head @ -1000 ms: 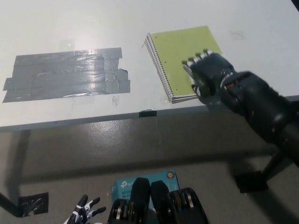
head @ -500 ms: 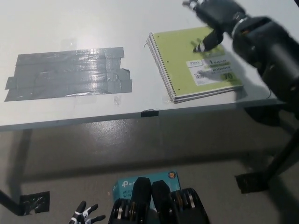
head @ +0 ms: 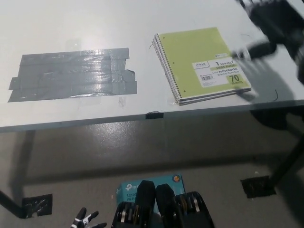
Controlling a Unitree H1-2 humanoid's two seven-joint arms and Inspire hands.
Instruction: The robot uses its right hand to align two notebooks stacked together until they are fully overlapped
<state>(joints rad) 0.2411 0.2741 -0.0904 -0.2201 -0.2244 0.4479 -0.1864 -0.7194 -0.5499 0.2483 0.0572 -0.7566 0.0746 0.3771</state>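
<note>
Now the right hand (head: 266, 28) is off the notebooks (head: 202, 64), lifted up and away toward the table's (head: 71, 23) far right corner, where a second ago it lay flat on the green cover near the lower right edge. It shows only as a dark blur, but its fingers are spread. The notebooks lie near the table's front edge, right of the grey tape patch (head: 73, 75). The stack looks nearly squared (only a thin sliver of the lower one shows along the spiral and bottom edges), so the alignment seems close to done. The left hand (head: 85, 221) rests low at the bottom left, fingers apart.
</note>
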